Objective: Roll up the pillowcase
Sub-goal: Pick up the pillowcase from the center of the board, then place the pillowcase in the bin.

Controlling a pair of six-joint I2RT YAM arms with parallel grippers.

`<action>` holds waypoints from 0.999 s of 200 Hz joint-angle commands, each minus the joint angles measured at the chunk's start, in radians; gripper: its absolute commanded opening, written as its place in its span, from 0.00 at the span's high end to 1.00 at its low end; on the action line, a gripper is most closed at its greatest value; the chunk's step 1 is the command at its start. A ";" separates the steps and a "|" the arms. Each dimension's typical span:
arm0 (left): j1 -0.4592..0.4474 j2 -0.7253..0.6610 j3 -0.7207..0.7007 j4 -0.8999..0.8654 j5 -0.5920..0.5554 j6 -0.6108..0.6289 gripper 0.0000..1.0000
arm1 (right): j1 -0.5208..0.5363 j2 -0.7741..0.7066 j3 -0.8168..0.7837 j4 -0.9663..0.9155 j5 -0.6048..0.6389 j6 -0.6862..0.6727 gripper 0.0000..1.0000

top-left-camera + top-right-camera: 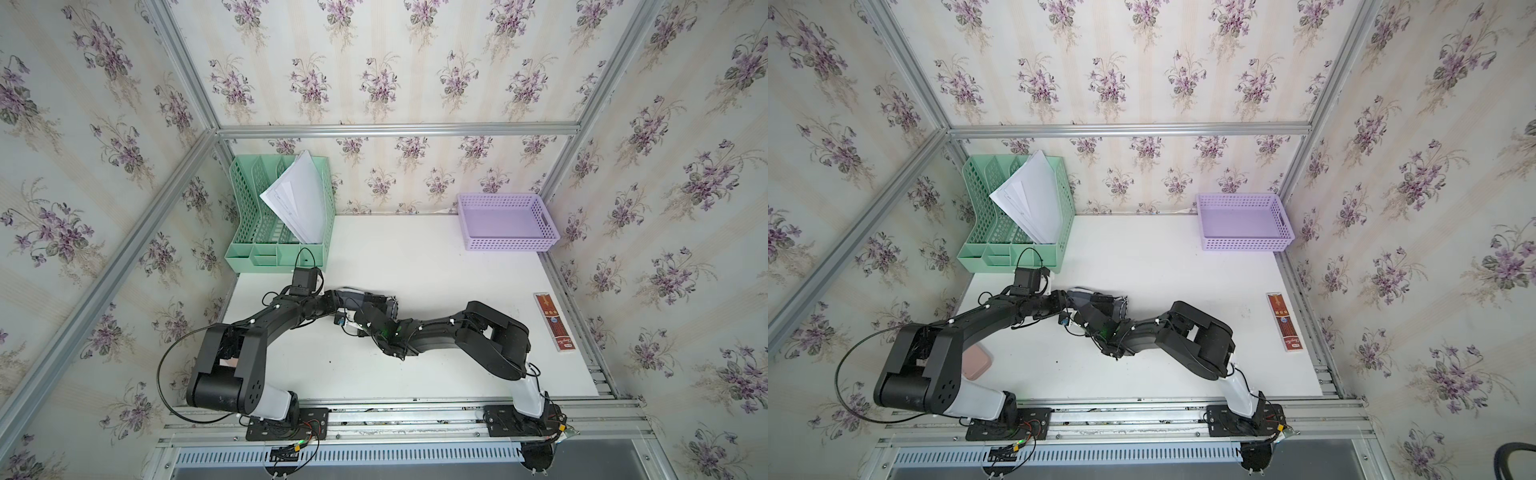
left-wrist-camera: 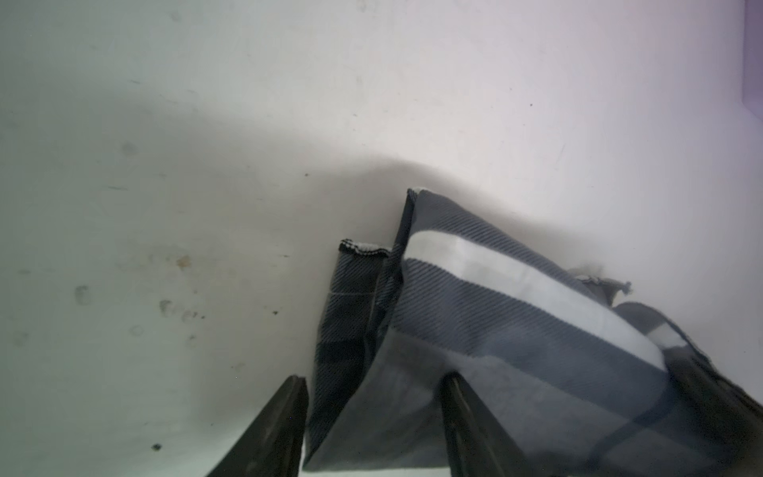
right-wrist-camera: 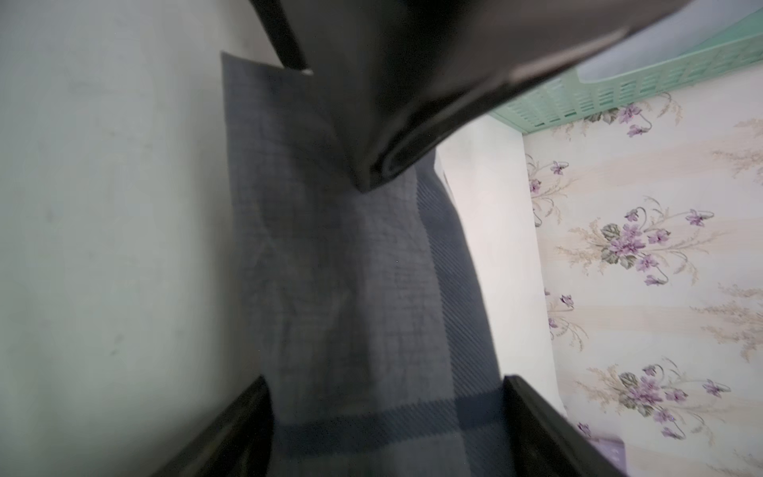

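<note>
The grey plaid pillowcase (image 1: 351, 300) (image 1: 1080, 298) lies as a roll in the middle of the white table (image 1: 436, 270), mostly hidden under both arms. In the left wrist view the pillowcase (image 2: 495, 314) shows a white stripe and a dark stitched edge. My left gripper (image 2: 375, 378) is half open at one end of it. In the right wrist view the pillowcase (image 3: 330, 268) runs between the wide-apart fingers of my right gripper (image 3: 386, 379), which stands open around it. The left arm's black body (image 3: 413, 82) hangs over the far end of the roll.
A green file organiser (image 1: 278, 208) holding white papers stands at the back left. A purple basket (image 1: 507, 222) sits at the back right. A flat red-brown box (image 1: 555, 322) lies by the right edge. A pink object (image 1: 976, 361) shows under the left arm.
</note>
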 commanded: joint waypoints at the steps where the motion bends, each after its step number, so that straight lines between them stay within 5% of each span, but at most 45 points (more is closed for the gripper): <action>1: -0.006 -0.015 0.011 -0.056 0.068 0.016 0.40 | -0.019 0.041 0.039 -0.167 -0.054 0.008 0.40; 14: -0.004 -0.033 0.017 -0.071 0.068 0.014 0.37 | -0.042 0.038 0.053 -0.194 -0.072 0.025 0.71; 21: -0.002 -0.053 0.018 -0.081 0.063 0.012 0.35 | -0.056 0.032 0.059 -0.206 -0.080 0.033 1.00; 44: 0.017 -0.171 0.019 -0.129 0.028 -0.017 0.15 | -0.119 0.002 0.082 -0.241 -0.091 0.035 1.00; 64: 0.044 -0.304 0.012 -0.176 -0.022 -0.046 0.08 | -0.193 -0.044 0.087 -0.245 -0.078 -0.002 1.00; 95: 0.064 -0.441 0.012 -0.237 -0.079 -0.056 0.03 | -0.366 -0.148 0.108 -0.226 -0.069 -0.085 1.00; 138: 0.067 -0.461 -0.014 -0.262 -0.093 -0.038 0.00 | -0.552 -0.229 0.154 -0.217 -0.125 -0.218 1.00; 170: 0.066 -0.449 -0.035 -0.250 -0.094 -0.025 0.00 | -0.741 -0.190 0.280 -0.192 -0.092 -0.308 1.00; 200: 0.066 -0.435 -0.065 -0.207 -0.076 0.008 0.01 | -0.901 -0.031 0.561 -0.254 -0.022 -0.331 1.00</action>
